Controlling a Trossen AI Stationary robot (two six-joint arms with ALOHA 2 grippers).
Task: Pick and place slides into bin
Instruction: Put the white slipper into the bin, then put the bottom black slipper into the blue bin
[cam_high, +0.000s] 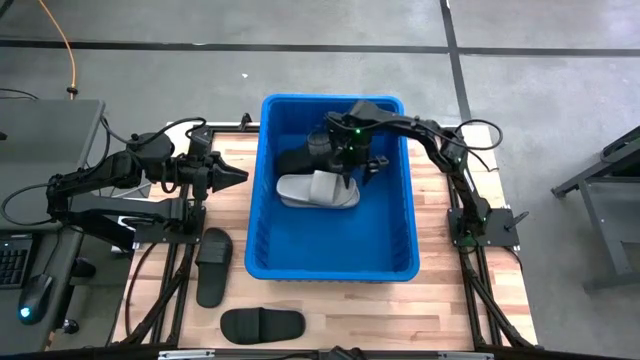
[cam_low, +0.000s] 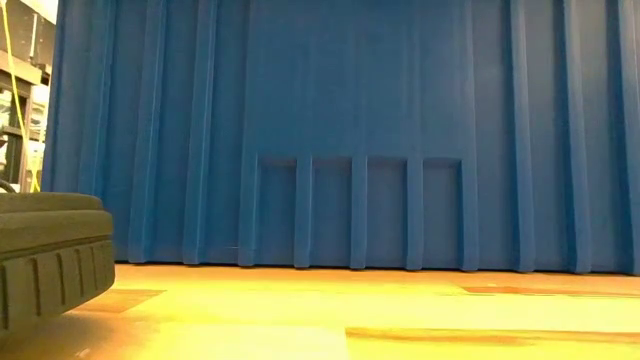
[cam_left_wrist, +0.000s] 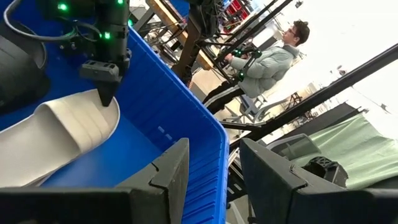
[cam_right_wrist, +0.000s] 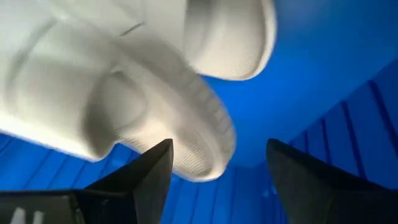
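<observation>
Over blue bin (cam_high: 262, 200), right tool (cam_high: 349, 172) hangs parted above grey slide (cam_high: 317, 190) lying inside, apparently a drop. Left tool (cam_high: 232, 176) parted beside bin. Two black slides (cam_high: 214, 265) on desk (cam_high: 440, 310).

Overhead camera looks straight down on the bench (cam_high: 330, 300); low camera faces the bin (cam_low: 400, 130) wall close up; both wrist cameras share the bin's interior, the right nearest.
</observation>
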